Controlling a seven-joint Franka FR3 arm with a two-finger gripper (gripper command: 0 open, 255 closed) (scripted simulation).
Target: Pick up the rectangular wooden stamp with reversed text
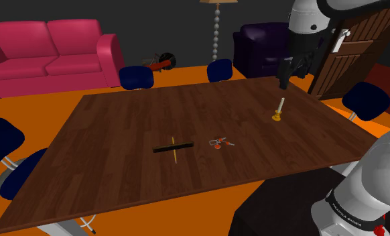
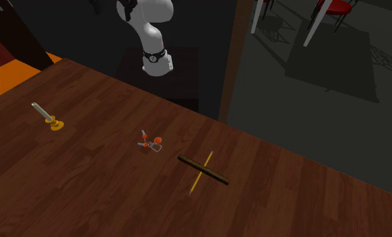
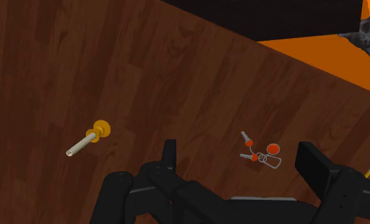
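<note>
Stamp — dark bar crosswise to pencil

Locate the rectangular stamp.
In the shoulder view the dark stamp lies at the middle of the table, crossing a yellow pencil, with the keys just right of it.

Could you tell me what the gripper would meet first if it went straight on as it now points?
Probably the bunch of keys with red tags on the table: in the wrist view it lies between the open gripper's fingers. Depth is unclear, so it may meet bare table instead.
</note>
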